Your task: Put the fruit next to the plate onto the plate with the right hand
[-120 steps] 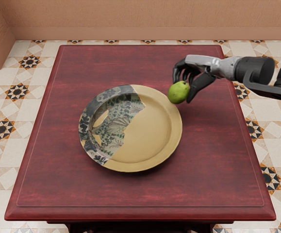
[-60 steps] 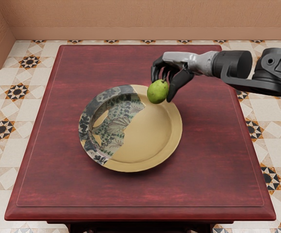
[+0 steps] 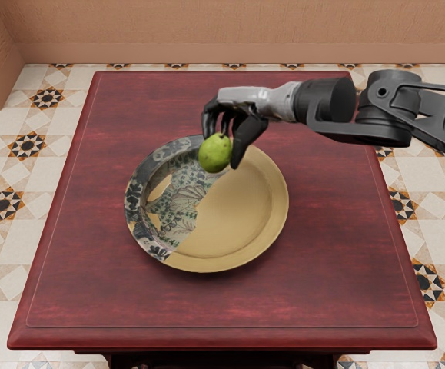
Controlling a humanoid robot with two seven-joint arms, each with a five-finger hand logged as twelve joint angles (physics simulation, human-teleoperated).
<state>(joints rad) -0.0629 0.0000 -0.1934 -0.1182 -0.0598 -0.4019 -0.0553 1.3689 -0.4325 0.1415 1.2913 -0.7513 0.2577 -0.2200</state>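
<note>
Holding fruit (image 3: 215, 153) clasped in my right hand (image 3: 234, 115) | it's hanging under the palm, over plate (image 3: 241, 219) far side.

I am counting one table (image 3: 345, 254) and taking it as my landmark. On the table I am seeing one plate (image 3: 253, 223), lying near its middle. I am finding one fruit (image 3: 215, 152), a single green piece, hanging above the table toward its far half. I am seeing one hand, the right hand (image 3: 234, 117), and one arm (image 3: 326, 100) carrying it, both above the table's far half. I am not managing to count the fingers, since they are bunching together around the fruit.
</note>
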